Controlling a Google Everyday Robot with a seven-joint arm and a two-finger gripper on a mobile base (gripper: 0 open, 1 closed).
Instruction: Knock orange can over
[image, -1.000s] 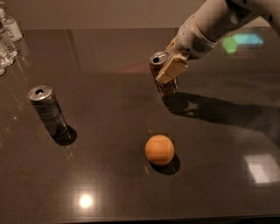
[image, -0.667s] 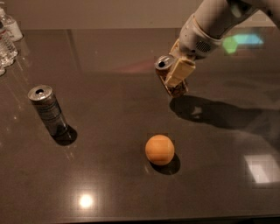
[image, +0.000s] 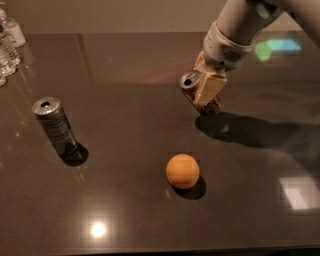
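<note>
The orange can (image: 189, 82) stands on the dark table (image: 125, 65) at centre right. It is tilted, with its silver top leaning to the left and its base (image: 210, 107) still on the table. My gripper (image: 209, 90) comes down from the upper right and holds the can between its fingers, covering most of its body. The arm's shadow lies on the table to the right of the can.
A silver-grey striped can (image: 54, 125) stands upright at the left. An orange ball (image: 182, 171) lies in front of the orange can, nearer the front edge. Clear water bottles (image: 7, 45) stand at the far left edge.
The gripper and the orange can have shifted a little to the right and nearer. The can leans further left than before. The striped can and the ball have not moved.
</note>
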